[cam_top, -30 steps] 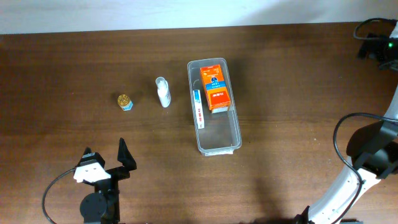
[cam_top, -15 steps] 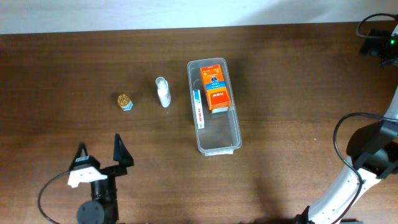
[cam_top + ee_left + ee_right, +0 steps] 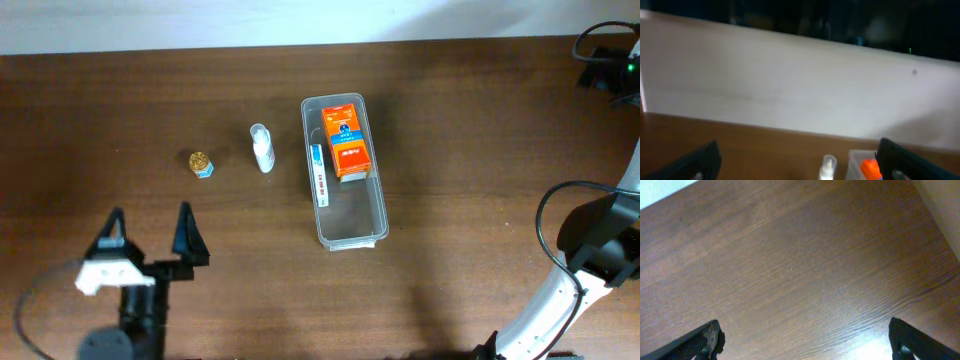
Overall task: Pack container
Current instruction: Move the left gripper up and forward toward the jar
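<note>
A: Container (image 3: 352, 225) — where on the bench (image 3: 480, 200)?
B: Around the middle, clear, lying lengthwise. An orange box (image 3: 346, 143) sits in its far end, and a slim white box (image 3: 318, 172) lies along its left wall.
A: Outside the container?
B: A white bottle (image 3: 262, 148) just to its left, and a small gold-topped piece (image 3: 201, 163) further left.
A: Claws?
B: The left claw (image 3: 151, 215) has its fingers spread and holds nothing, well left of the container. The right claw (image 3: 805, 337) is also spread — over bare wood.

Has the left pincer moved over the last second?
Yes. The left pincer has risen higher above the table.
</note>
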